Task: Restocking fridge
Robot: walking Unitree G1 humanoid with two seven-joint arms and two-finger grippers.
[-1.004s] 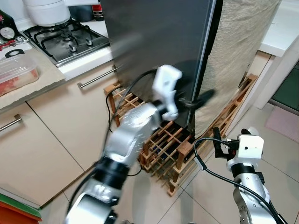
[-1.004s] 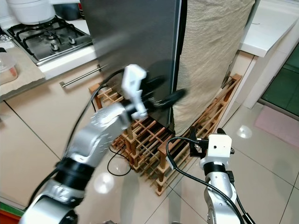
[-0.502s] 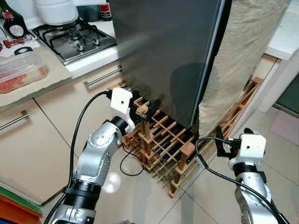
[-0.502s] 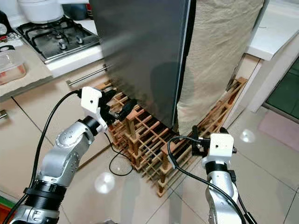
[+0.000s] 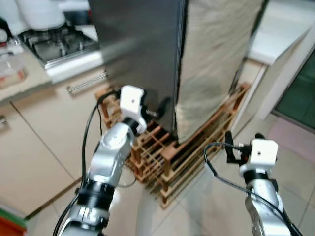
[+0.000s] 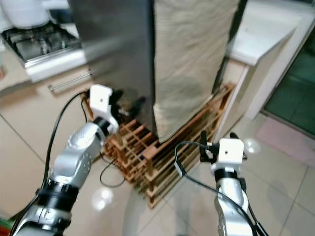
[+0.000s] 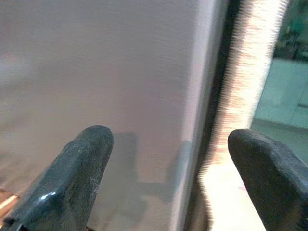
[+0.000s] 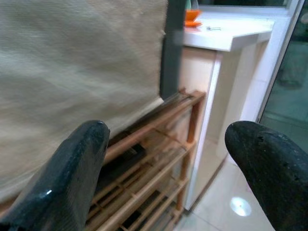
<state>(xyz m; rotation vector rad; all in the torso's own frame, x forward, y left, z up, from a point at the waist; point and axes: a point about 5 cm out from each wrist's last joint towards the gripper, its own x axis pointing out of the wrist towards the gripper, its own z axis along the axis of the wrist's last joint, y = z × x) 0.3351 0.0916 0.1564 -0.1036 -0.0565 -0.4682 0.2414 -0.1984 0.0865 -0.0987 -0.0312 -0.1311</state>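
- Left eye view: left hand [image 5: 160,107] is held low by the dark fridge door [image 5: 138,54], fingers spread, nothing gripped.
- Right hand [image 8: 168,159] is spread too, pointed at the wooden rack [image 5: 162,152] under the fridge.

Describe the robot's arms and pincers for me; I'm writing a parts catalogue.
Both arms are silver metal with black ribbed joint rings. A white boxy block sits at each wrist, with a black cable looping from it. The left pincer and right pincer each have two long, rounded black fingers with a slight sheen. No markings are readable.
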